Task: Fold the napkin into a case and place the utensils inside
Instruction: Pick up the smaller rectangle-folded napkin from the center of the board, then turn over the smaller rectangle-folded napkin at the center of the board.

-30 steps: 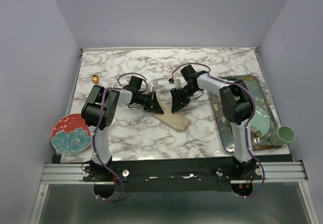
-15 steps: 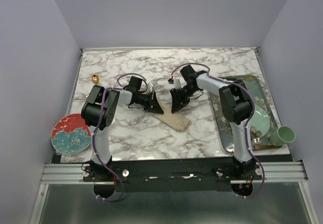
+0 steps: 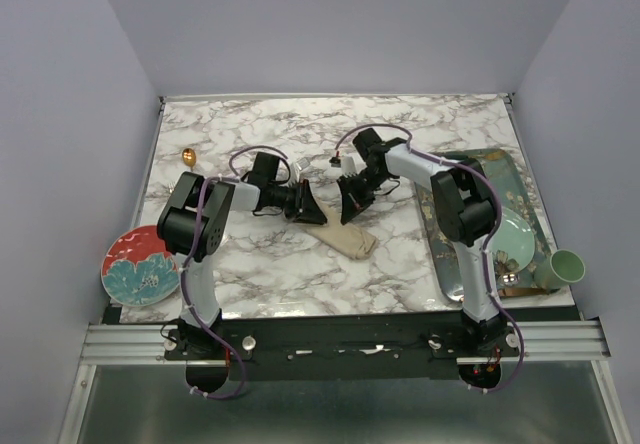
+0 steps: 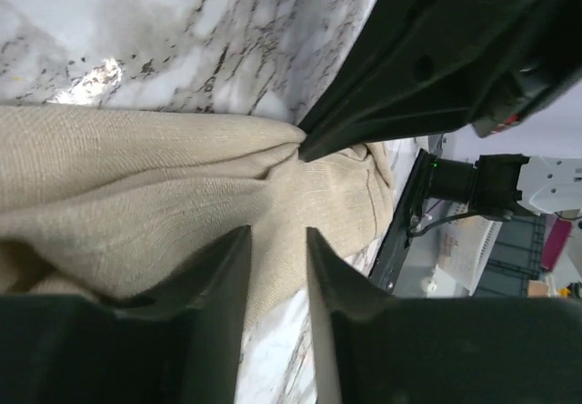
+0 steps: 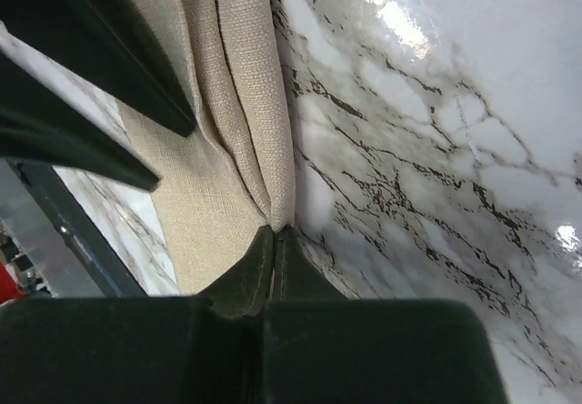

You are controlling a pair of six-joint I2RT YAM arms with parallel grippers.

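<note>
Two arms of like build are noted. Left arm (image 3: 200, 234): links are finished in pale grey-white, joint housings in matte black. Right arm (image 3: 465, 224): the same scheme is used. A purple cable (image 3: 212, 264) is run along each arm in loose loops. Left gripper (image 3: 318, 209) and right gripper (image 3: 347, 214) are made in black, with flat wedge-shaped fingers (image 4: 209, 322). Both bases are bolted to a silver rail (image 3: 340, 342) at the near edge.
</note>
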